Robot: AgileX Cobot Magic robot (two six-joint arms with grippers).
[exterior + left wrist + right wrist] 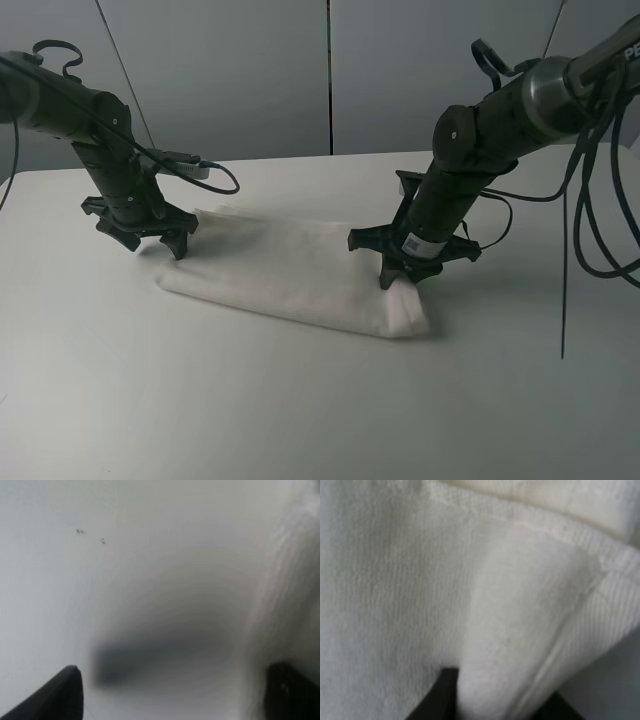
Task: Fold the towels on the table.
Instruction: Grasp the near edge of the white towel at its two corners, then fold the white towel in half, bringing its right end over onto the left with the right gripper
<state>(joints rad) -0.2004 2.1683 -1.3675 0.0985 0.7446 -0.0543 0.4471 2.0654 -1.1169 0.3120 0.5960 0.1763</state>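
Grasping is proceeding: right end effector is pinching the right end of the towel, while left end effector is hovering open at the left end, probably needing a matching grip next.

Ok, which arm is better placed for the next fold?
Right, probably. The right end effector pinches a ridge of the towel at one end; the left end effector stands open beside the other end, holding nothing.
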